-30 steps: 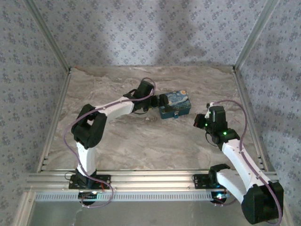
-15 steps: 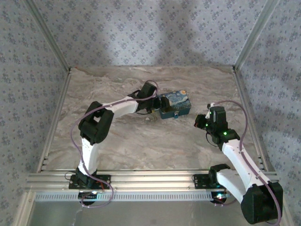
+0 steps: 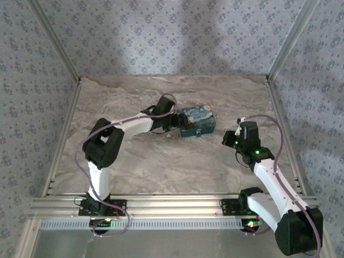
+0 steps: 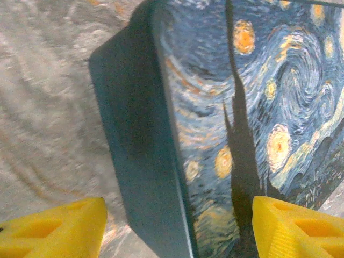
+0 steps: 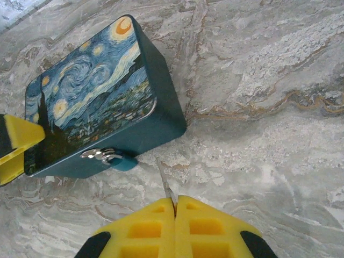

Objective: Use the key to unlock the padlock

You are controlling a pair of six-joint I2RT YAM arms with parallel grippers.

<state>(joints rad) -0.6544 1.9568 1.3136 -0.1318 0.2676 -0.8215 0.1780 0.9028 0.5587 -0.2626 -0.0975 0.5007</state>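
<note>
From above, the left gripper [image 3: 180,121] sits at the left end of a blue painted box [image 3: 199,119] on the marble table [image 3: 161,161]; the right gripper [image 3: 228,139] hangs off the box's right front corner, near it but apart; the padlock is too small to make out here.

At the left wrist, two yellow fingertips [image 4: 54,228] stand apart, with the box's dark end wall [image 4: 134,140] and its swirl-painted lid [image 4: 252,97] between them; the left gripper [image 4: 177,231] is partly shut around that end, and whether the fingers touch the box cannot be told.

At the right wrist, the right gripper [image 5: 174,207] is clenched on the key [image 5: 166,185], whose thin metal blade sticks out between the pressed yellow fingers; the padlock [image 5: 117,159] hangs from a silver clasp [image 5: 95,154] on the box's front wall, just up and left of the key's tip, close but not touching; the box [image 5: 91,97] has its lid down, so its inside is hidden; a yellow finger of the left gripper [image 5: 13,145] shows at the box's left end.
</note>
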